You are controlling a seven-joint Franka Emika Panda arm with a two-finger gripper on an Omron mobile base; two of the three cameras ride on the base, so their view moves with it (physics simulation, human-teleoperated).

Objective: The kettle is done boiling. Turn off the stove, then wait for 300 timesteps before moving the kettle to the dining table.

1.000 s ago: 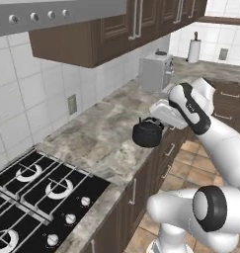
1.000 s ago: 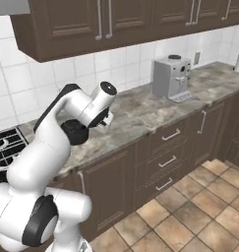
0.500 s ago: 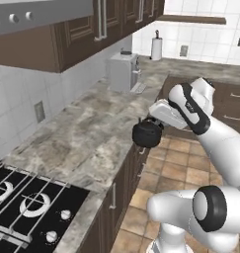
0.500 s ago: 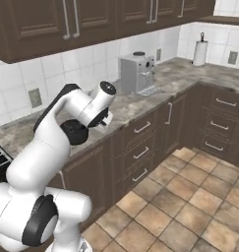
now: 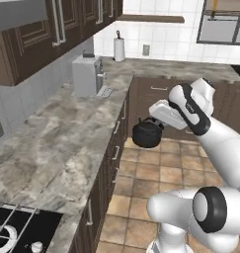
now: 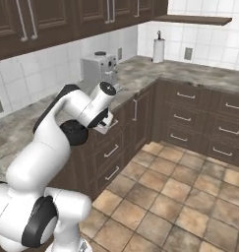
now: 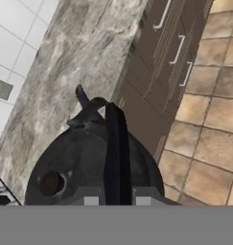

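The small black kettle (image 5: 147, 135) hangs in the air just off the counter's front edge, above the tiled floor. My gripper (image 5: 152, 120) is shut on the kettle's thin arched handle (image 7: 116, 143). In the hand view the kettle (image 7: 84, 165) sits right under the gripper (image 7: 117, 201), lid knob to the left and spout pointing away. My arm partly covers the kettle (image 6: 73, 133) in the right base view. A corner of the stove (image 5: 15, 232) shows at the lower left, with one silver knob. The dining table is out of view.
A marble counter (image 5: 57, 133) over brown drawers runs along the left and turns at the far corner. On it stand a grey coffee machine (image 5: 87, 74) and a paper towel roll (image 5: 119, 48). Brown tiled floor (image 6: 180, 197) lies open to the right.
The whole picture has swung as the base turns: the stove has slid off to the lower left and the far corner has come into view. The kettle stays held, now past the counter edge.
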